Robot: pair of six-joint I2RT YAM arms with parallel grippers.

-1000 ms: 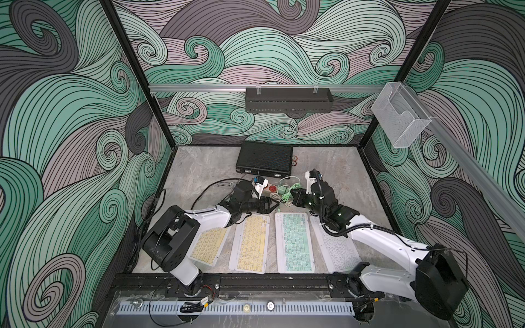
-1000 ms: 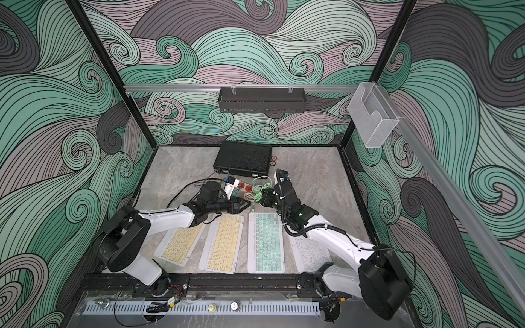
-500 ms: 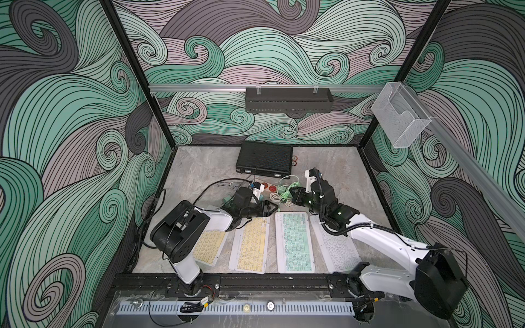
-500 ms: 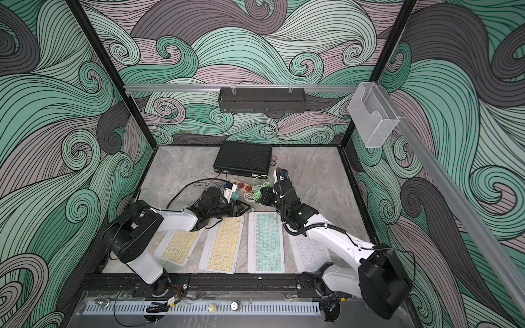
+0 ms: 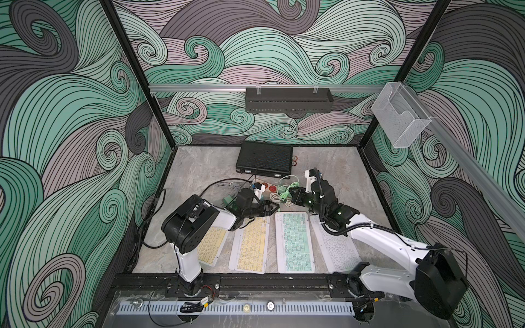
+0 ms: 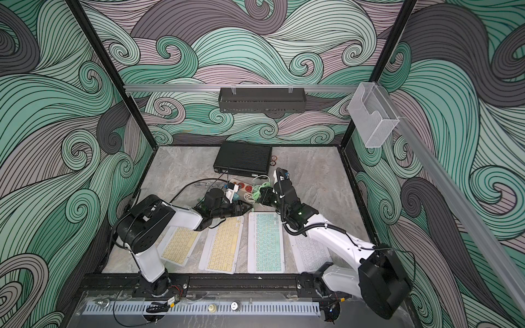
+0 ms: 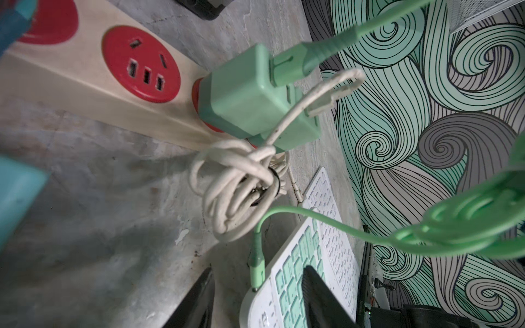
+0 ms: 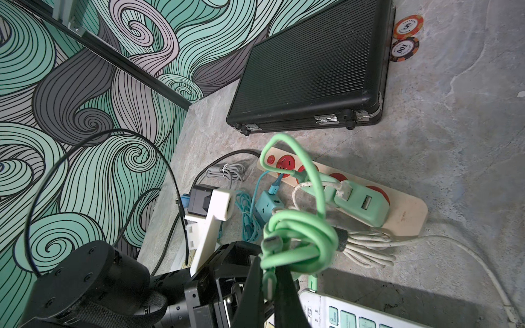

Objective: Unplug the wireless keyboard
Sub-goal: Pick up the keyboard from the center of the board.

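The green keyboard (image 5: 294, 241) lay flat on the table, third in a row of four, and the green plug (image 7: 257, 269) sat in its far edge, the end nearest the power strip (image 7: 85, 82). The left gripper (image 5: 274, 209) hovered at that edge with its jaws standing apart and nothing between them but air and the plug, which in the left wrist view lay roughly midway between the two dark fingers. The right gripper (image 8: 268, 265) was clamped on the knotted bundle of green cable (image 8: 301, 241), holding it lifted off the table. To do this step well, I judged the left gripper should settle lower so the pads meet the plug's stiff body and not the thin cord behind it. It should then close firmly and draw straight back along the plug's line, away from the keyboard, without twisting. The light keyboard would probably slide with the pull unless something steadied it, and the lifted bundle should stay slack so it does not bend the plug sideways. The socket itself was hidden, so how deep the plug sat could not be told. The left fingers were cut off by the frame's edge. In both top views the plug was too small to make out.
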